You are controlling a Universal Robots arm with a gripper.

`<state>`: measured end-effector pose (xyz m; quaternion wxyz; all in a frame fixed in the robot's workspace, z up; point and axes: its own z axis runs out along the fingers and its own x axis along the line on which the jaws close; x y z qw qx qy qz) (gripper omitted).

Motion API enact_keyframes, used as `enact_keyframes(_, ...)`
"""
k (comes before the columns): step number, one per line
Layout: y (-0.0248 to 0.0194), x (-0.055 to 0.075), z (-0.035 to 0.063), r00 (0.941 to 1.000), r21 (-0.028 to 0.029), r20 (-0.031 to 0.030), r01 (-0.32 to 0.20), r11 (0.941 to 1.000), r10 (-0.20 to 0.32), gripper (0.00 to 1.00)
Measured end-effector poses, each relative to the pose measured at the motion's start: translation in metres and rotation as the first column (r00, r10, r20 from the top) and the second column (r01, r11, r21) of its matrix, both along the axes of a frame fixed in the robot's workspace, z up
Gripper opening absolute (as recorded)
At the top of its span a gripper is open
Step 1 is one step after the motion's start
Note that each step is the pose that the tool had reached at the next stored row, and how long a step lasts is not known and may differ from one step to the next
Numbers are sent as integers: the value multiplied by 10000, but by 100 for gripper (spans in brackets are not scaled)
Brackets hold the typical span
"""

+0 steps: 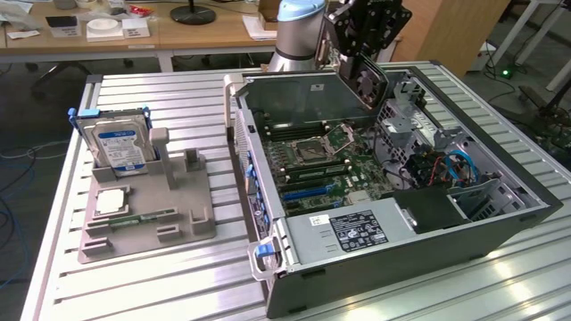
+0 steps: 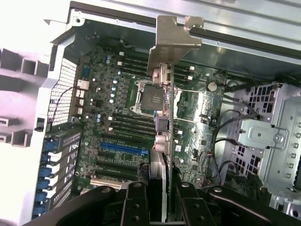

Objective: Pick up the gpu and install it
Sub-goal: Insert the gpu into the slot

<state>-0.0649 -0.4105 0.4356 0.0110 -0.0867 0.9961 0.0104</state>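
So my tool [image 2: 160,190] is clamped on the thin black gpu card with the pale metal bracket [image 2: 161,127]. I've got it edge-on over the green motherboard [image 2: 117,99] of the open grey metal computer case [image 1: 419,251].

A robotics lab or workshop: a robot arm [image 1: 299,27] stands at a slatted aluminium worktable [image 1: 160,281] bearing an open computer tower [image 1: 499,224] and a grey parts fixture [image 1: 147,221], with cluttered wooden desks [image 1: 205,37] behind and loose cables [image 1: 9,227] on the floor
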Motion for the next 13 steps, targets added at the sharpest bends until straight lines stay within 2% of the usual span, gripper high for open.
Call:
enact_keyframes(7, 0, 0, 0, 9955, 1, 0, -949, 9955, 949, 27)
enact_keyframes(13, 0, 0, 0, 9828, 0, 0, -1846, 9828, 1846, 27)
